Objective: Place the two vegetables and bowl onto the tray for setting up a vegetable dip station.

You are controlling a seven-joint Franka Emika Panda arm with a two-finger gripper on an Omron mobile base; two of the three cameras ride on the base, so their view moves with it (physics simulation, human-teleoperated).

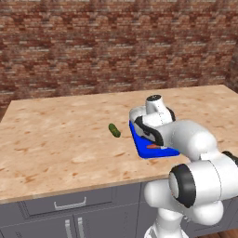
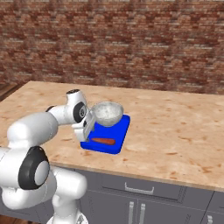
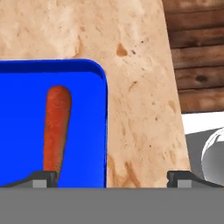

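The blue tray (image 2: 119, 131) lies near the counter's front edge. The speckled grey-white bowl (image 2: 108, 113) sits on its far end, and the orange-red carrot (image 2: 103, 141) lies on its near end. In the hand view the carrot (image 3: 56, 127) lies crosswise on the tray (image 3: 87, 131). My gripper (image 3: 111, 177) is open and holds nothing; it hangs low over the tray's left rim (image 2: 89, 127), one fingertip (image 3: 43, 177) at the carrot's end, the other over bare counter. The dark green cucumber (image 1: 114, 130) rests on the counter, apart from the tray (image 1: 139, 144) on its left.
The wooden counter (image 1: 60, 135) stretches wide on both sides of the tray, with a brick wall (image 1: 116, 42) behind it. Grey cabinet drawers (image 1: 69, 204) sit below the front edge. My own arm (image 1: 190, 139) covers much of the tray in the left base view.
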